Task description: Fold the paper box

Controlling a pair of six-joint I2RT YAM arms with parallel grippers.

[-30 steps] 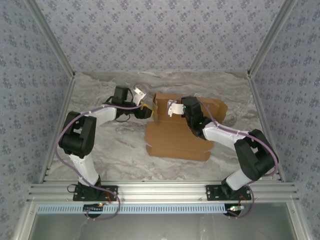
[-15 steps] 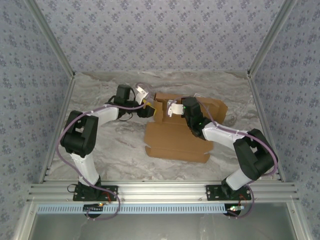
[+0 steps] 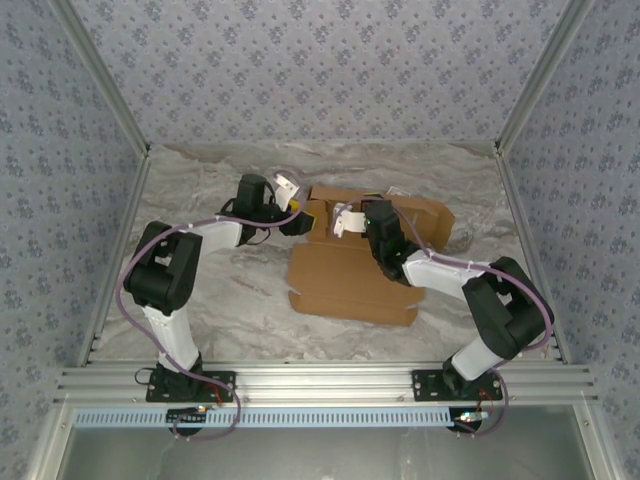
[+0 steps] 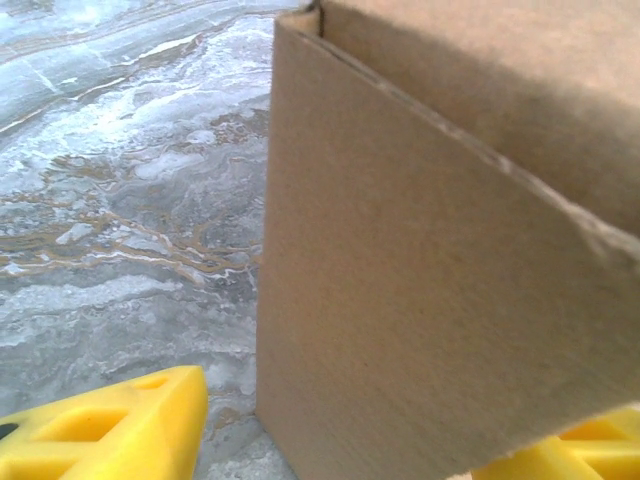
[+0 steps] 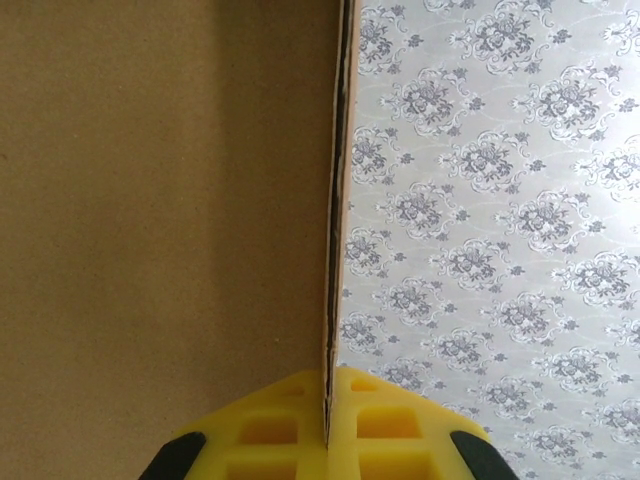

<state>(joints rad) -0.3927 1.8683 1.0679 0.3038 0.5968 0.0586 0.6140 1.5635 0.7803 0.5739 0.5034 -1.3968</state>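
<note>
Standing at the near rail, I see the paper box out past the middle of the bench, lying between the two arms. Its near panel is flat on the marble and its far half is partly raised into walls. The right tool is clenched on a standing panel. In its own wrist view the cardboard is seen edge on, running straight away from the pinched yellow pads, with the patterned wall beyond. The left tool sits at the box's far-left corner, so the cardboard lies to its right. Its fingers are spread and released, straddling the upright corner flap. Bare marble shows between the left finger and the cardboard, so I would say it grasps nothing. The left arm is the nearer one to this flap. What the next move hangs on, to my eye, is that the flap stands between the spread fingers while the right tool steadies the neighbouring wall. Closing or pushing rightward should turn the flap inward, though a skewed push might buckle the corner.
</note>
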